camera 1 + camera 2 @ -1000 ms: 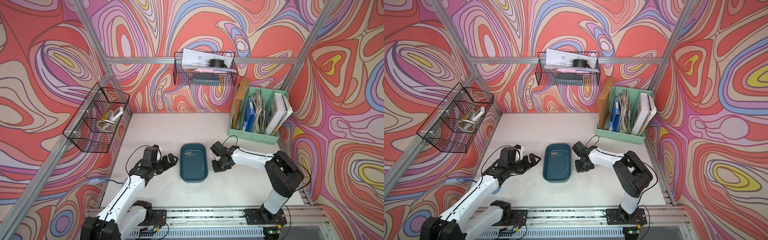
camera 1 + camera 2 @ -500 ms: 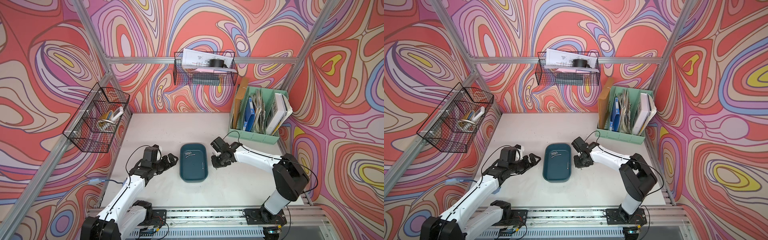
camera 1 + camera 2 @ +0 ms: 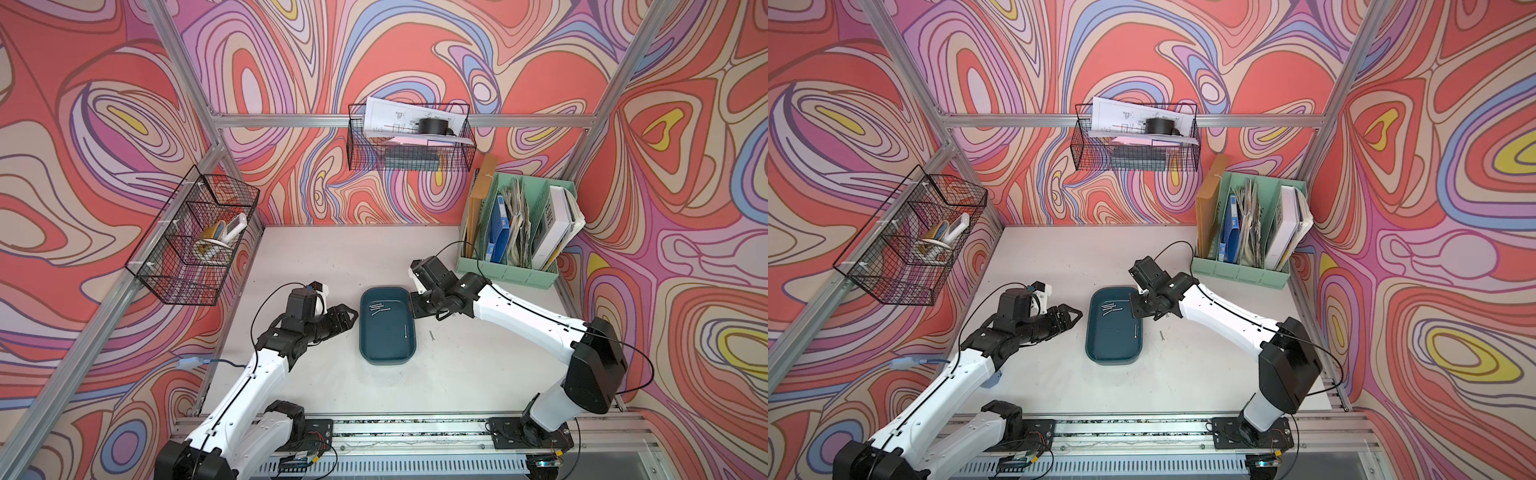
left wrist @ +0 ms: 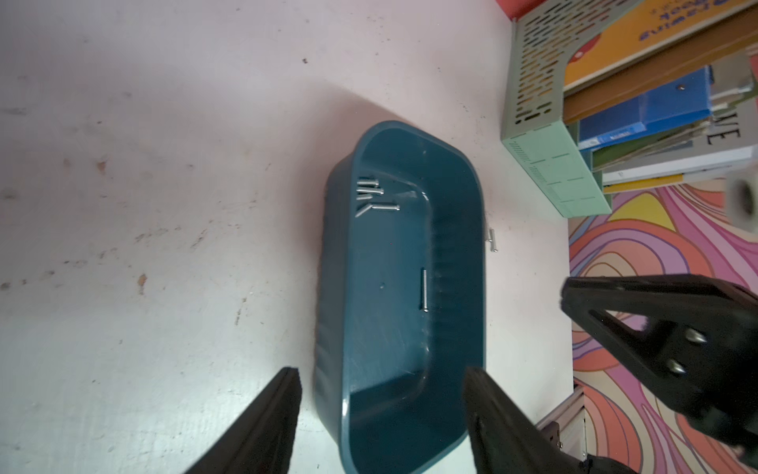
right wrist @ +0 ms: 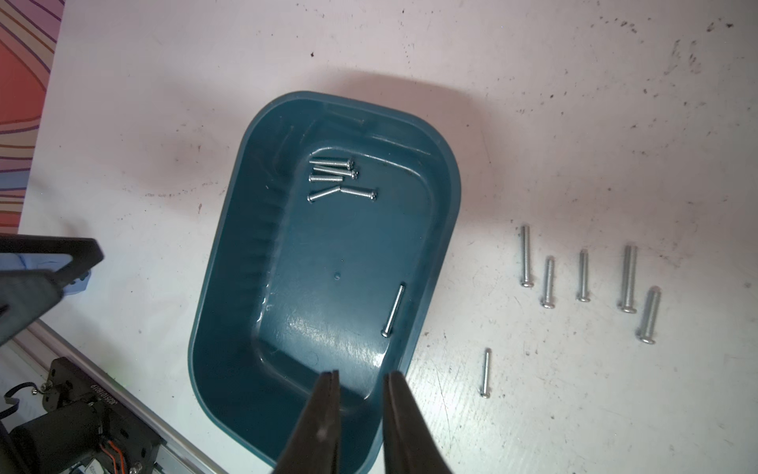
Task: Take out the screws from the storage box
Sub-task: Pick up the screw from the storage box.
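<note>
Now right jaws, narrowly parted and empty, had returned over the box [image 5: 328,254]; left jaws spread; six screws [image 5: 328,178] remained inside.

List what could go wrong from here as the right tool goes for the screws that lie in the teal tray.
1. Five screws lie bunched at one end of the storage box. The right tool, its jaws only narrowly apart, may pinch two or scatter them.
2. The lone screw lies close to the box wall. A finger could catch the rim and shove the box, which the open left tool does not hold.
</note>
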Controlling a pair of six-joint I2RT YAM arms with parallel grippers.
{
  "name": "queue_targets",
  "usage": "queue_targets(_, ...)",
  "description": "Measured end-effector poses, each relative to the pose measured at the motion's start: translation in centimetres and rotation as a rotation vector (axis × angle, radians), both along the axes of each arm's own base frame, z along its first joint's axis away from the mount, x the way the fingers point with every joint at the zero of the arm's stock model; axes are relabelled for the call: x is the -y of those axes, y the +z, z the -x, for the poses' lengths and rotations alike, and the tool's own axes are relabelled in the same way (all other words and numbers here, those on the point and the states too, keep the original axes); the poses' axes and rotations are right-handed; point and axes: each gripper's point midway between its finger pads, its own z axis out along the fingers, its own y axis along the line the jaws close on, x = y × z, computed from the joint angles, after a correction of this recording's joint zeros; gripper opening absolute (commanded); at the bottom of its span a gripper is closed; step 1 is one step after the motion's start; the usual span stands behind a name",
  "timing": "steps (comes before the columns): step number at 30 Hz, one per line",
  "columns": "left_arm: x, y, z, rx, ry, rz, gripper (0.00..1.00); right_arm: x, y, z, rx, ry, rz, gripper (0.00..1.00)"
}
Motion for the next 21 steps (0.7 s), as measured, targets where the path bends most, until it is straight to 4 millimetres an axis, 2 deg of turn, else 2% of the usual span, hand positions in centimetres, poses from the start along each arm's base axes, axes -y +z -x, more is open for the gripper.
queue_targets(4,1.4,3.1,0.0,0.069,-0.055,-0.029,0.74,-0.4,0.3,-0.3,0.000,-0.027,-0.025,0.20)
queue_targets(7,0.8,3.7,-0.4,0.097,-0.025,-0.063,0.78,-1.5,0.4,-0.6,-0.020,-0.037,-0.014,0.21)
queue_targets(10,0.0,2.5,-0.4,0.079,0.009,-0.101,0.79,-3.6,-0.6,-0.5,-0.045,-0.031,0.019,0.20)
queue_targets(13,-0.6,0.4,-0.1,0.031,0.032,-0.129,0.79,-4.5,-3.2,0.3,-0.098,-0.037,0.102,0.21)
queue_targets(17,-1.1,-2.2,0.3,-0.039,0.058,-0.157,0.79,-4.4,-7.1,1.3,-0.168,-0.055,0.242,0.21)
queue_targets(21,-1.3,-3.5,0.6,-0.070,0.072,-0.157,0.79,-3.5,-9.1,1.9,-0.212,-0.084,0.321,0.21)
